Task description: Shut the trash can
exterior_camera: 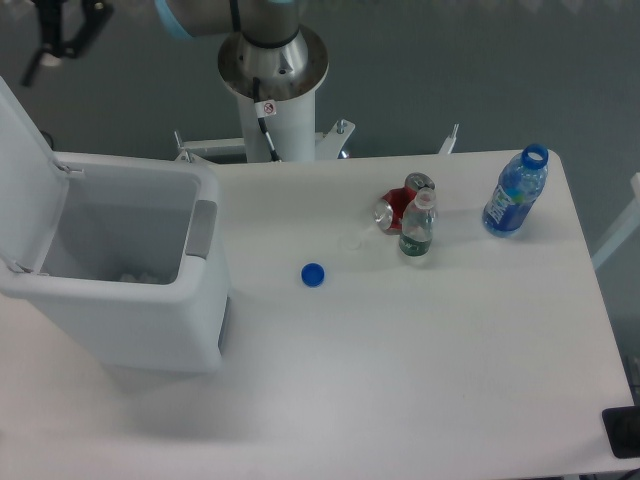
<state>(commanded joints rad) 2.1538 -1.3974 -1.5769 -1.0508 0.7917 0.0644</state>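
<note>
A small clear bottle (417, 228) stands mid-surface (420, 360), touching a crushed red can (398, 207) just behind it. A loose blue cap (313, 274) lies to its left, and an uncapped blue bottle (516, 192) stands well to its right.

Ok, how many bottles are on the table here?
2. A blue uncapped bottle stands near the table's far right corner; a smaller clear bottle stands mid-table beside the red cans. The open trash can could hide more.
</note>
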